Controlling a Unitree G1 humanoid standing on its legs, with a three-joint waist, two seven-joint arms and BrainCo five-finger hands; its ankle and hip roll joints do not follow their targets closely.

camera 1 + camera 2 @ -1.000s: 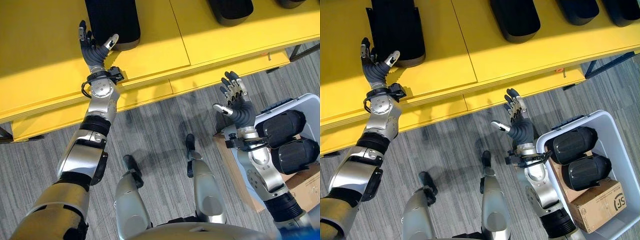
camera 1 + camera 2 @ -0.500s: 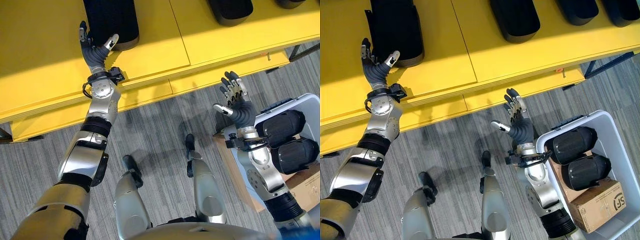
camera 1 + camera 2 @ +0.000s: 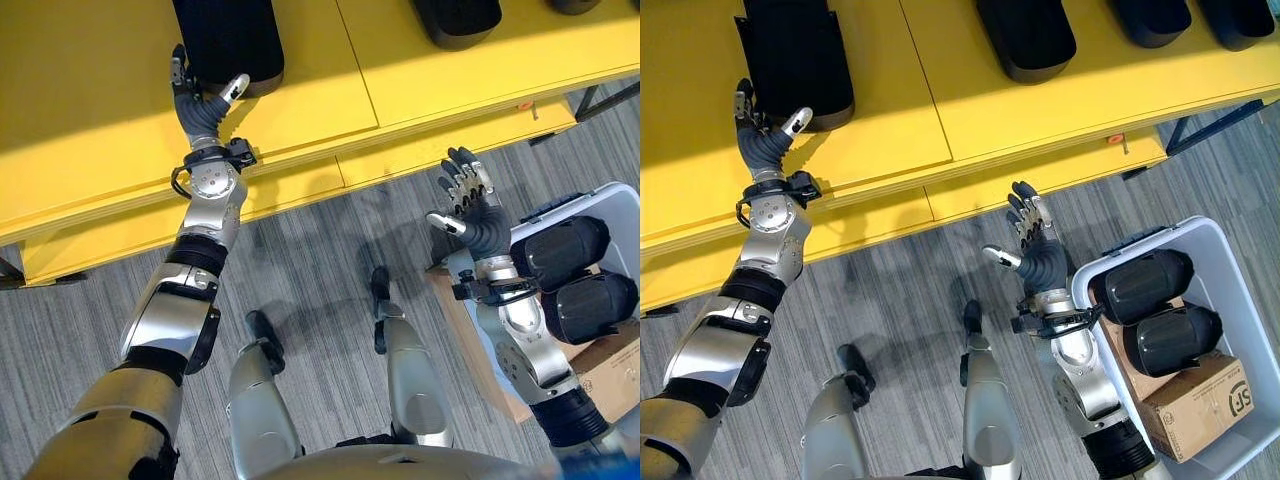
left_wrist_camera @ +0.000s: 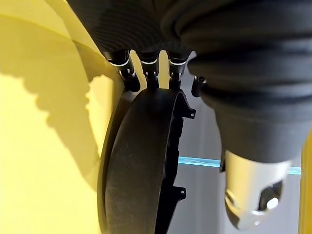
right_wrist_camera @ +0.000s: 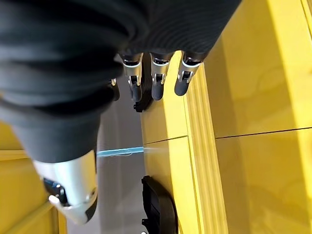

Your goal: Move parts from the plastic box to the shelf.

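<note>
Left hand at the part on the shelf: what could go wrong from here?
1. The left hand has straight fingers against the near end of the black part; a further push may skew it on the shelf.
2. Pulling back, a fingertip could drag the part toward the shelf edge.
3. The right hand hangs open over the floor beside the box; two parts wait.

The left hand is being held with straight fingers against the near end of a black part that is lying on the yellow shelf near its left end. Three more black parts are being shown along the shelf's far edge, to the right. The right hand is being held open (fingers spread) over the grey floor, just off the shelf's front edge. Two black parts and a cardboard box are being carried in the plastic box at the lower right.
</note>
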